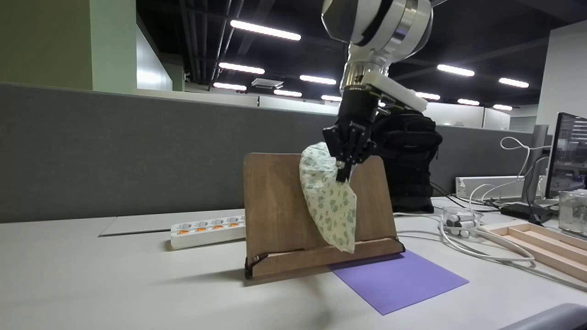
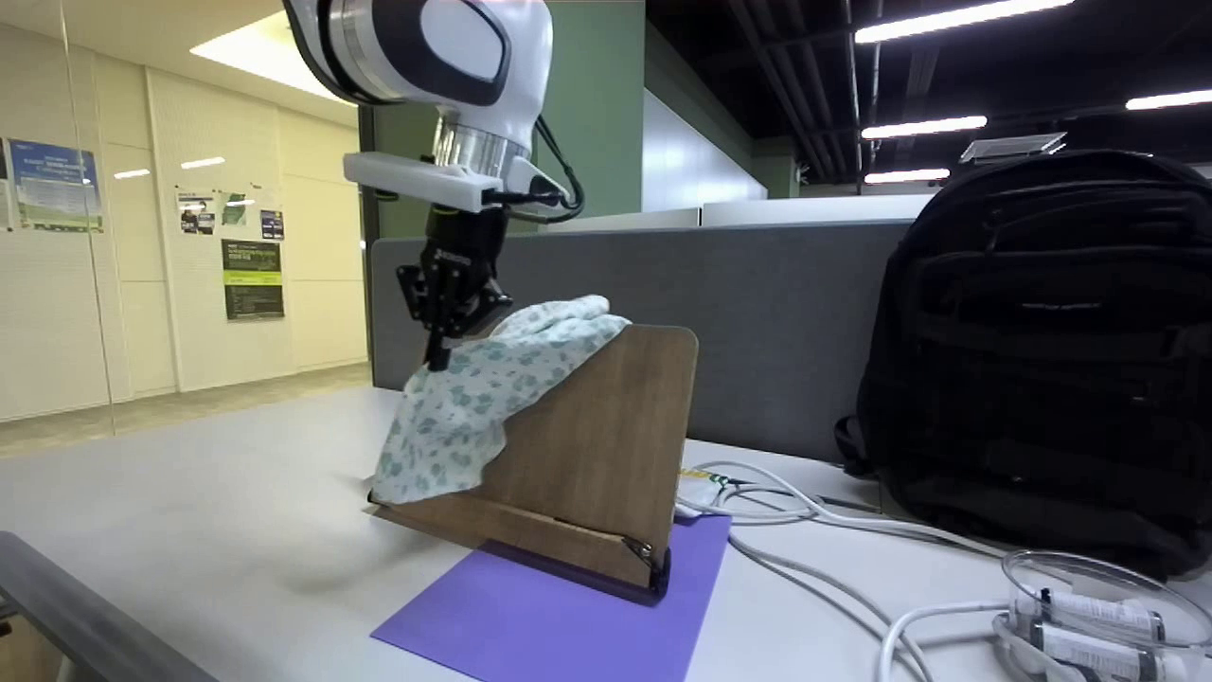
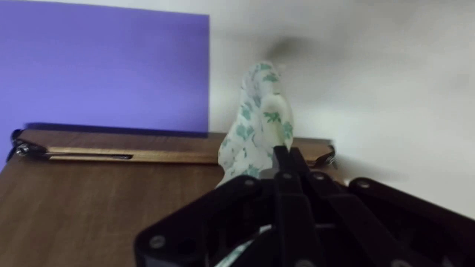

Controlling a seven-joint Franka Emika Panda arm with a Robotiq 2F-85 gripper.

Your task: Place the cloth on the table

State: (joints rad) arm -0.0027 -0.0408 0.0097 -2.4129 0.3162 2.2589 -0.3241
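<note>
The cloth (image 1: 332, 215) is pale with green leaf prints. It hangs from my gripper (image 1: 344, 175) in front of a wooden stand and drapes over the stand's top edge in an exterior view (image 2: 454, 426). The gripper (image 2: 438, 356) is shut on the cloth, above the white table (image 1: 137, 288). In the wrist view the fingertips (image 3: 288, 152) are together with the cloth (image 3: 256, 122) pinched between them, and its lower end hangs down over the stand's ledge. Part of the cloth is hidden behind the gripper in the wrist view.
The wooden stand (image 1: 275, 206) stands upright, tilted back, partly on a purple sheet (image 1: 403, 284). A white power strip (image 1: 206, 231) lies behind it. A black backpack (image 2: 1032, 360), white cables (image 2: 814, 578), a clear container (image 2: 1098, 616) and a wooden tray (image 1: 541, 243) are nearby.
</note>
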